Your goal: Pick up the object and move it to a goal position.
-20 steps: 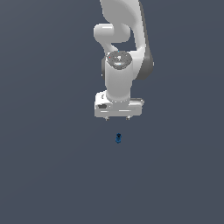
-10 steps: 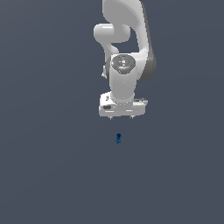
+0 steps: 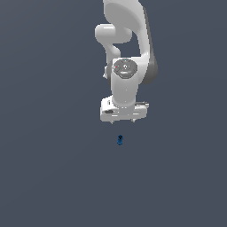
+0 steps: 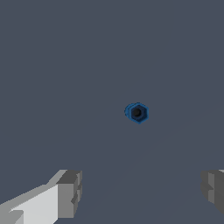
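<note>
The object (image 3: 119, 140) is a tiny bright-blue knobbly piece standing on the dark grey floor, a short way in front of the white arm's hand. In the wrist view the object (image 4: 137, 113) shows end-on, a blue hexagon with a dark centre. My gripper (image 3: 123, 120) hangs above and behind it, not touching it. In the wrist view the gripper (image 4: 142, 190) is open: its two grey fingertips (image 4: 70, 192) stand far apart with nothing between them, and the object lies clear of the gap.
A flat dark grey floor (image 3: 53, 177) fills both views. The white arm (image 3: 128, 53) rises behind the gripper to the picture's upper edge.
The hand has shifted slightly toward the exterior view's right and a touch lower. The object has stayed where it was.
</note>
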Robot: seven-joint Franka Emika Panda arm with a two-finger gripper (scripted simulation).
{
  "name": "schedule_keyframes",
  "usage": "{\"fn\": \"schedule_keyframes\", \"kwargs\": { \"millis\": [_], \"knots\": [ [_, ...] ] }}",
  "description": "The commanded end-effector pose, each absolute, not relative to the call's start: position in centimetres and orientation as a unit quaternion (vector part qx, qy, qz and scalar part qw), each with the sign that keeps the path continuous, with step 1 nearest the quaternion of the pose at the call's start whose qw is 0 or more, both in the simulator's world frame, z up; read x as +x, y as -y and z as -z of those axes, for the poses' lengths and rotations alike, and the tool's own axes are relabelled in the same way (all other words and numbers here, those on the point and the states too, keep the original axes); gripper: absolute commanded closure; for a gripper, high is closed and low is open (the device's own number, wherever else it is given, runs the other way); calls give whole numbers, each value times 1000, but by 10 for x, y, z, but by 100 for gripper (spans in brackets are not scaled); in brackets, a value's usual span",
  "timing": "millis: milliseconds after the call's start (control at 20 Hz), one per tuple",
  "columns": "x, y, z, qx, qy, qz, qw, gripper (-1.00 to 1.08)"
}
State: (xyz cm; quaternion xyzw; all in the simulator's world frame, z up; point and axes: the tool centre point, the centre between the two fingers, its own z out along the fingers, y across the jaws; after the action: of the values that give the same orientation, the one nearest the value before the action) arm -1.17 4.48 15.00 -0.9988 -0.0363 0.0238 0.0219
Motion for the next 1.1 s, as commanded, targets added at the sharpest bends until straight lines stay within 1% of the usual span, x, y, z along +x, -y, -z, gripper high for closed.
{"fn": "schedule_keyframes", "kwargs": {
  "millis": [0,550,1050],
  "knots": [
    [-7,-44,-144,-998,54,-21,19,-92],
    [22,-37,-105,-986,164,-5,4,-92],
    [29,-35,-93,-981,194,-1,0,-92]
  ]
}}
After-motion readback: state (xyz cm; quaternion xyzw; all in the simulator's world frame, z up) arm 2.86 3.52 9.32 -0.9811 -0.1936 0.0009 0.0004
